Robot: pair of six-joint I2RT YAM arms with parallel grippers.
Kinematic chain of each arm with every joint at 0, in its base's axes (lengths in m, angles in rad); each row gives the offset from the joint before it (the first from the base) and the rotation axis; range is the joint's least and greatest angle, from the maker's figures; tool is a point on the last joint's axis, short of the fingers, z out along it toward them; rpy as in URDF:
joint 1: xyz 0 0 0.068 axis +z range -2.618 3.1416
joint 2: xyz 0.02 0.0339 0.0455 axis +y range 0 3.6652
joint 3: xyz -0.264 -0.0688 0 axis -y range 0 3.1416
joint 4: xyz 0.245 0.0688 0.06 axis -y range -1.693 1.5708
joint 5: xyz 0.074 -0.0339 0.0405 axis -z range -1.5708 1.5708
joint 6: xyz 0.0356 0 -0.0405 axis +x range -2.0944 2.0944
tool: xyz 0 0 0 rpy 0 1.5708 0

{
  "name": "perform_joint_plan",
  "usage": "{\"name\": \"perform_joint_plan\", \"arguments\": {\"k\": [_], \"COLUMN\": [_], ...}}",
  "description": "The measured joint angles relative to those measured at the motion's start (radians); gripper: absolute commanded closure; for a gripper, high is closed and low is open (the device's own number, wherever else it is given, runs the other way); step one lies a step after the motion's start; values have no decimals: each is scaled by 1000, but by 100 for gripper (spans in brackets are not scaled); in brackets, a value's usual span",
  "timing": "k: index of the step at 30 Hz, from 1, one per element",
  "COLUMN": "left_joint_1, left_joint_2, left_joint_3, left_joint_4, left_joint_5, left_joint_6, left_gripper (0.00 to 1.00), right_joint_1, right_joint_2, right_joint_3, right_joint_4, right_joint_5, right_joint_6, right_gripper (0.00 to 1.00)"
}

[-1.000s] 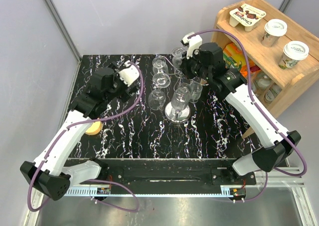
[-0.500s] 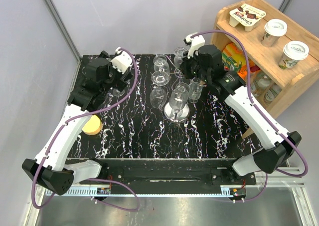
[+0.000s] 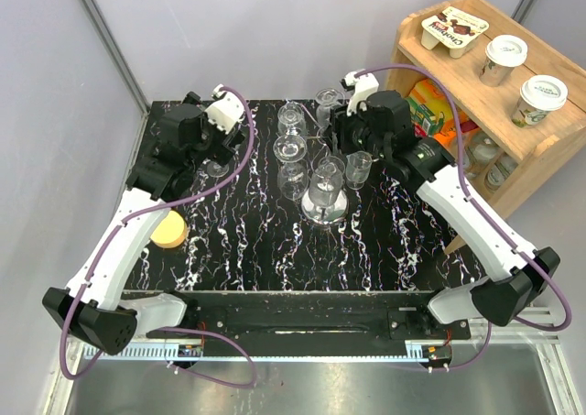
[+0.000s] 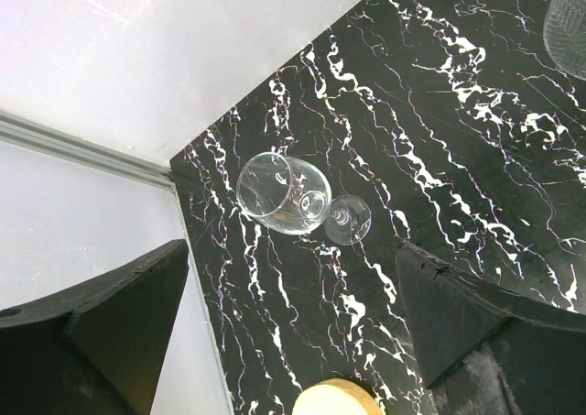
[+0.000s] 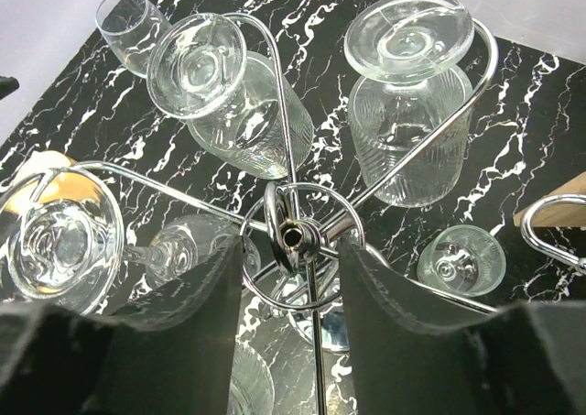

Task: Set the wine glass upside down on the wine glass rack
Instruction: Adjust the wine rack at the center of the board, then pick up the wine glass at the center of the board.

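I am hovering my left gripper (image 4: pixel 293 250) over the wine glass (image 4: pixel 300 204) with its fingers spread wide and nothing clamped between them. The glass is standing upright on the black marbled table (image 4: pixel 458 113), close to the far-left corner and well apart from the wine glass rack (image 5: pixel 293 234), which is standing toward the middle with other glasses (image 5: pixel 407 39) already hanging foot-up from its curled arms. I am reading the standing glass as running from its bowl at the upper left of my left wrist view to its foot at the lower right, so its long axis is sitting nearly across the gap between my left fingers rather than in line with it. I am judging that the wrist will need turning before those fingers can close across the stem or bowl. My left arm is clearly the nearer one. My right gripper (image 5: pixel 291 248) is sitting over the top of the rack, its fingers apart on either side of the central post and holding nothing, too far from the standing glass to be the arm for the pickup.
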Motion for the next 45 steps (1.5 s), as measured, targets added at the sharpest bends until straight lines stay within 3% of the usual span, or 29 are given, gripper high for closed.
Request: {"name": "perform_joint_plan", "arguments": {"k": [7, 14, 22, 30, 35, 45], "left_joint_1": [4, 23, 121, 291, 320, 321], "left_joint_2": [5, 18, 48, 298, 509, 698], "left_joint_3": [2, 40, 148, 456, 632, 732], "left_joint_4": [1, -2, -39, -278, -447, -644], "left_joint_5": [0, 10, 83, 245, 292, 356], "left_joint_6": [0, 0, -18, 69, 192, 375], "left_gripper": [1, 1, 1, 2, 4, 3], "right_joint_1": [0, 0, -6, -56, -66, -83], "right_joint_2": [-24, -54, -225, -365, -370, -321], "right_joint_3": [9, 80, 87, 55, 19, -29], "right_joint_4": [-33, -105, -138, -148, -163, -193], "right_joint_5": [-2, 49, 163, 201, 204, 203], "right_joint_6": [-63, -167, -288, -376, -398, -414], "right_gripper": [36, 35, 38, 39, 40, 41]}}
